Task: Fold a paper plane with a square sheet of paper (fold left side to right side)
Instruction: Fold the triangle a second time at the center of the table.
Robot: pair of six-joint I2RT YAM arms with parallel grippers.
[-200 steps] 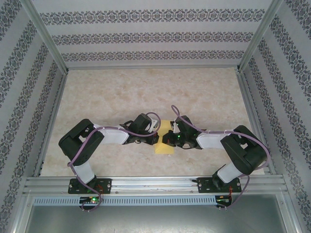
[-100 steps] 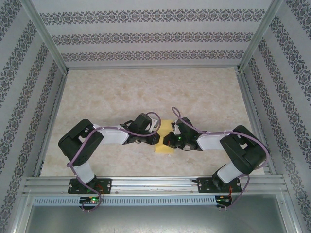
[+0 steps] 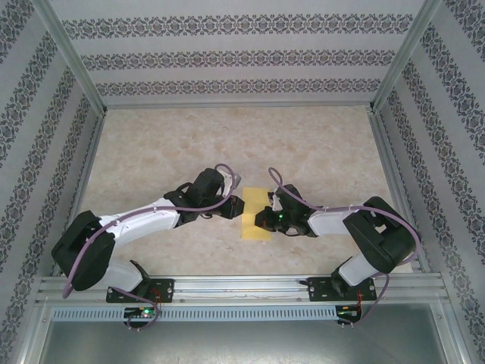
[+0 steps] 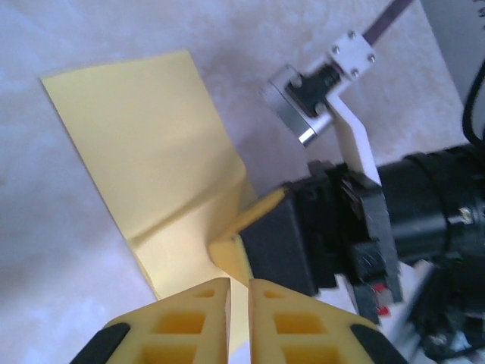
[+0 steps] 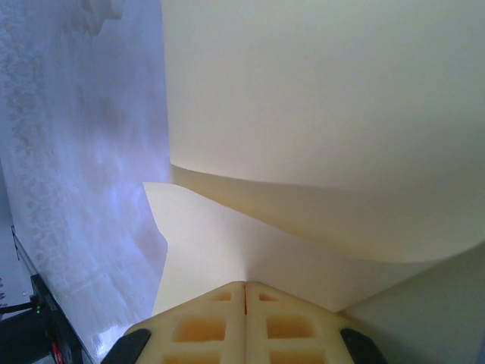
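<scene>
The square sheet of paper (image 3: 252, 229) is pale yellow and lies as a narrow upright rectangle on the table between my two grippers. My right gripper (image 3: 261, 220) is shut on its right side. In the right wrist view the fingers (image 5: 245, 285) meet on the paper (image 5: 303, 98), and a raised layer curls above them. My left gripper (image 3: 238, 205) sits at the sheet's left edge. In the left wrist view its fingers (image 4: 239, 283) stand a thin slit apart over the paper (image 4: 144, 136) with nothing gripped. The right gripper (image 4: 229, 246) pinches a lifted flap just ahead.
The marbled table (image 3: 227, 144) stretches far behind the paper. Patterned walls and metal frame posts (image 3: 76, 76) close in the left, right and back. An aluminium rail (image 3: 242, 284) with both arm bases runs along the near edge.
My left arm has lifted, its elbow swinging down to the left, and its gripper has shifted slightly towards the far end of the paper's left edge. Its jaws have parted a little. The right gripper keeps its hold.
</scene>
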